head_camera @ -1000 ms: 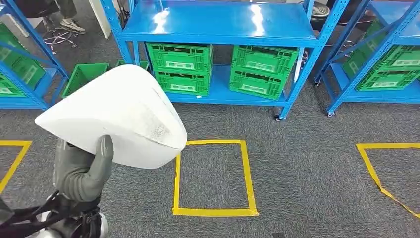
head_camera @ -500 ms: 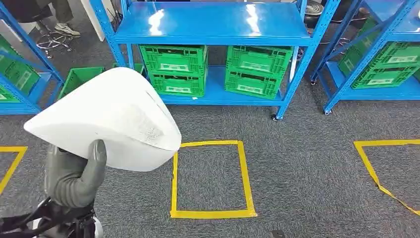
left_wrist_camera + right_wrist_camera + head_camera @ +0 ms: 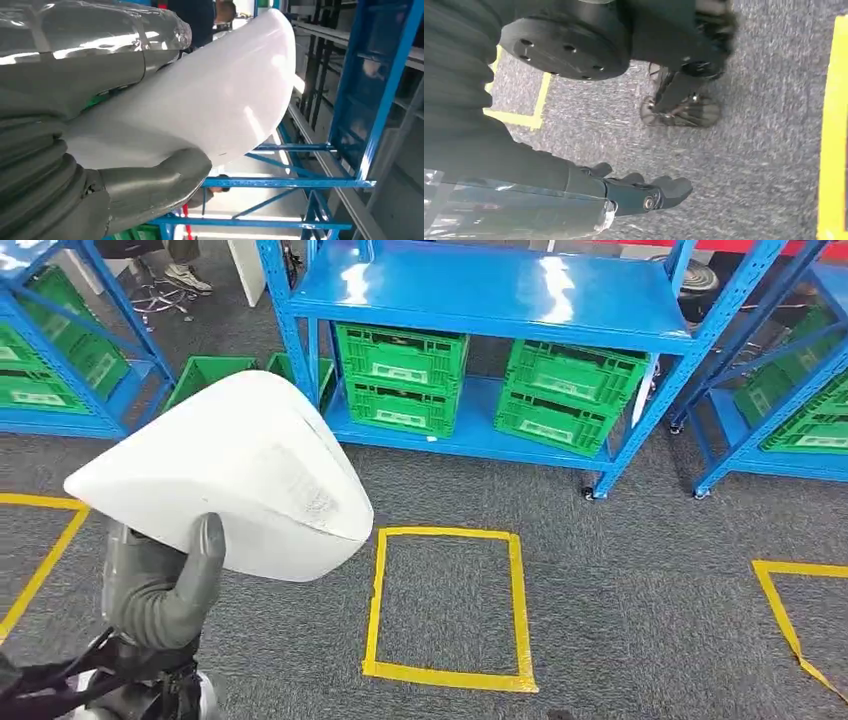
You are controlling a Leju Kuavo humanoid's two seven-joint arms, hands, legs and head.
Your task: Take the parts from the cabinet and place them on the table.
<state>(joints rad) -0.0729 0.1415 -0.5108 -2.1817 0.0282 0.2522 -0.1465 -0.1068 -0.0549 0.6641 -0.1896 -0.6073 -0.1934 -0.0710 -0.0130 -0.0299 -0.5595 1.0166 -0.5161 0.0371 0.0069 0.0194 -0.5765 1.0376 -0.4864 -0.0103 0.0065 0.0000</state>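
The left hand [image 3: 160, 580] is gripping the large white curved plastic shell part [image 3: 240, 475], fingers wrapped around it; the right hand [image 3: 644, 192] is hanging with nothing in it, fingers loosely extended. Placing on a table is probably still ahead.

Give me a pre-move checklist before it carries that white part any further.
1. White part held in left hand: ok, thumb hooked over its lower edge.
2. Grip firm enough for walking: cannot tell.
3. Right hand free: ok, it hangs over the carpet, fingers extended, holding nothing.
4. Carpet around the yellow square: ok, bare.
5. Blue rack well apart from the part: ok.
6. Table in sight: not ok.
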